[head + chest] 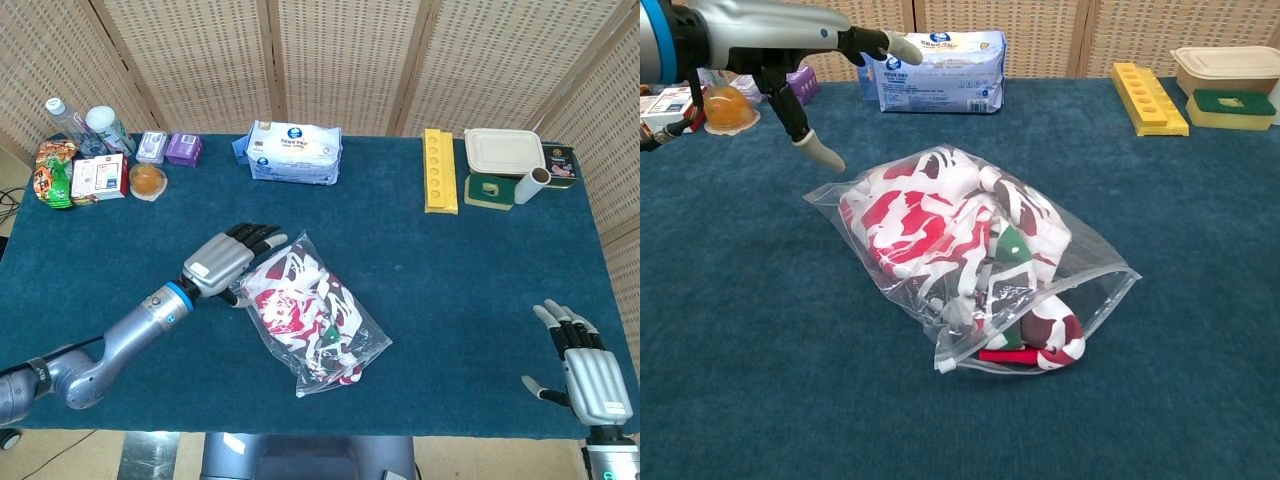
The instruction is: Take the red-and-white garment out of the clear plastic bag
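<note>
Because the garment [940, 230] is lying crumpled inside the bag [1080, 262], it is likely going to handle as something light, soft and floppy, while the thin clear film around it is probably slick and liable to slide over the bench [450, 270] when tugged. The bag is resting slantwise on the bench, well in front of the white tissue pack [294, 152], with its mouth gaping at the end farther from that pack and a striped fold of cloth lying just inside the opening. That exposed fold looks like the sensible place to pinch, with the sealed corner nearer the pack being pinned down so the film is not dragged along. The left hand [228, 260] is hovering at that sealed corner, palm down, fingers spread and holding nothing. The right hand [583, 368] is lying far to the side, well apart from the bag, fingers splayed and empty.
</note>
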### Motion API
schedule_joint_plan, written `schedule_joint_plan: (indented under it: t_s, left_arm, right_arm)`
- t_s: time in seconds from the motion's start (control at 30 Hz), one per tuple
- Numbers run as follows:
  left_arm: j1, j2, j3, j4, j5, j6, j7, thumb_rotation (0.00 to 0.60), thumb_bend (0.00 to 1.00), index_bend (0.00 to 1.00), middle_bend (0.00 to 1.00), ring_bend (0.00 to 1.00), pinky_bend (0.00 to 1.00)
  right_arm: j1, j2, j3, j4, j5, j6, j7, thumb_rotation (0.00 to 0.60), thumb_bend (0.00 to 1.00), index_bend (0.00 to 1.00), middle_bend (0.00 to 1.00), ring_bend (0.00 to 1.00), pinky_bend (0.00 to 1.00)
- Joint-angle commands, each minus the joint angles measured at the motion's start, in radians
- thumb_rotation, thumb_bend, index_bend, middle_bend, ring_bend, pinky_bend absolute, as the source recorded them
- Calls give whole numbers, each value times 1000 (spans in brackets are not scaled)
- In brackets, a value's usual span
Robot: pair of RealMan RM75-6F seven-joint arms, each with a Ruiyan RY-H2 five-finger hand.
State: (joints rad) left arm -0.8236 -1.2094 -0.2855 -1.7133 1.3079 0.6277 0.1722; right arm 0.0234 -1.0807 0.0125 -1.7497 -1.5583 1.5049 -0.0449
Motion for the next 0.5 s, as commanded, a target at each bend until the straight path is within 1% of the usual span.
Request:
schedule_joint_plan:
  t_s: [0.03, 0.1, 0.23, 0.33, 0.5]
  left_arm:
    - [-20, 65, 54, -10, 212, -69, -166, 600, 18, 0, 0, 0, 69]
    - [-50, 56, 73, 11, 269, -73, -203, 600, 10, 0, 0, 0, 69]
    - [-141, 21, 104, 46, 350, -124, -253, 600, 3, 0, 0, 0, 70]
    - [-198, -12, 114, 78, 373, -150, -285, 599, 0, 0, 0, 0, 70]
    - [-295, -70, 111, 143, 369, -205, -330, 600, 0, 0, 0, 0, 70]
  right_arm:
    - [-2, 0, -1, 0, 0, 3, 0, 600, 189, 126, 88, 115, 114]
    - [-6, 2, -1, 0, 1, 9, 1, 600, 189, 126, 88, 115, 114]
    - [-16, 5, 0, 0, 5, 23, 2, 600, 189, 126, 88, 115, 114]
    - [-21, 7, 1, -1, 8, 29, 4, 600, 189, 126, 88, 115, 114]
    - [-29, 10, 5, 1, 16, 40, 10, 600, 189, 126, 87, 115, 114]
